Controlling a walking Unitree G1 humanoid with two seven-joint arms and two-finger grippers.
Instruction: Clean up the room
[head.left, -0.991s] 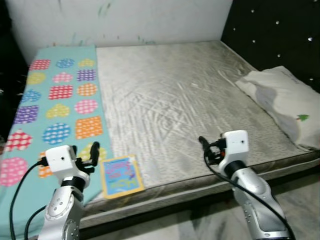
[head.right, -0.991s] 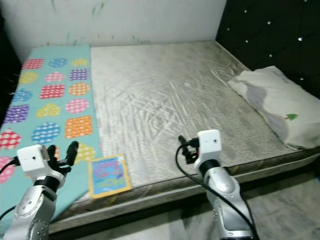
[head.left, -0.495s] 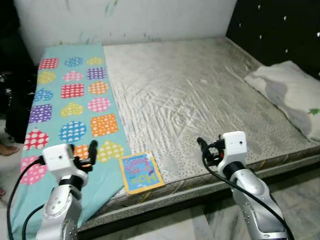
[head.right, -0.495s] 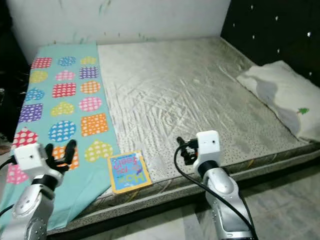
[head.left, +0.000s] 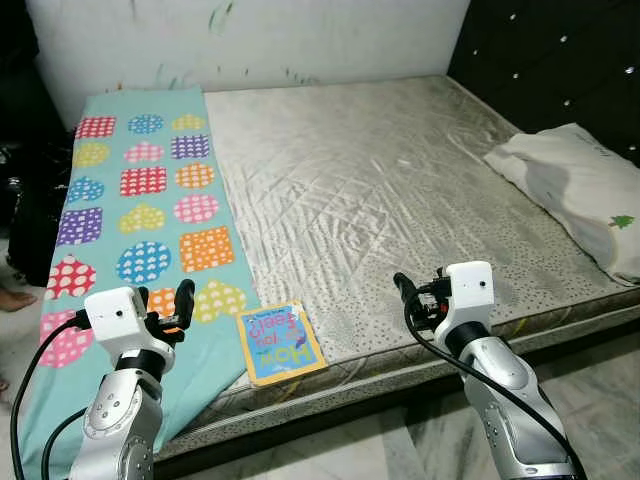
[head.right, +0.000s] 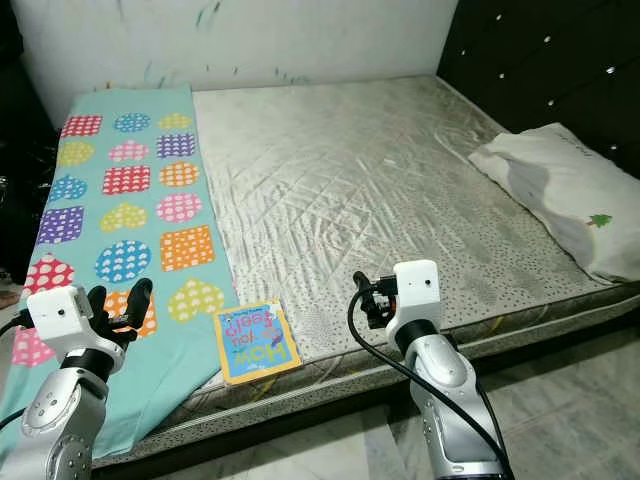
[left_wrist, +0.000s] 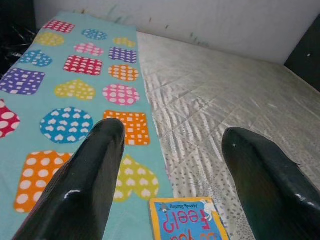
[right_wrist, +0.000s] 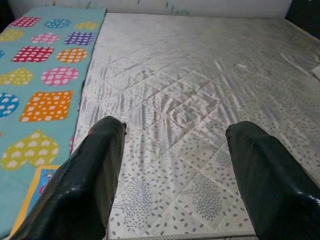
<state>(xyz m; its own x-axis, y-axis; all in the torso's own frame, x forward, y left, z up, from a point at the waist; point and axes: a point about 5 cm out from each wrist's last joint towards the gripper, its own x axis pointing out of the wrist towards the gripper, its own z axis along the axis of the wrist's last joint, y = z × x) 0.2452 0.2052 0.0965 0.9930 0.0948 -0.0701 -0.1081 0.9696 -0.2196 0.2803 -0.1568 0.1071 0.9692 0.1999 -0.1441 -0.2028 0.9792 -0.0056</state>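
Book (head.left: 281, 342) lies flat on the bed (head.left: 400, 200), at the near edge, straddling the border between the patterned blanket (head.left: 130, 210) and the bare quilted mattress. Bright yellow-and-blue cover, thin. It is the only loose item on the bed besides the pillow (head.left: 585, 205), which sits well apart from the book at the headboard side.

Handling, as judged: light, stiff-covered, probably smooth — flat on soft bedding, so no gap under it for a finger. Best hold looks like the edge of the book nearest the bed's rim, where one finger could slide under and pinch cover and pages together. Pressing down may sink it into the mattress rather than lift it.

Left hand (head.left: 163, 304) hovers above the blanket just beside the book, fingers apart, holding nothing. Right hand (head.left: 417, 296) hovers over the mattress edge on the book's other side, farther from it — fingers apart, holding nothing.

Containers: none seen near the book, so its destination is undecided.
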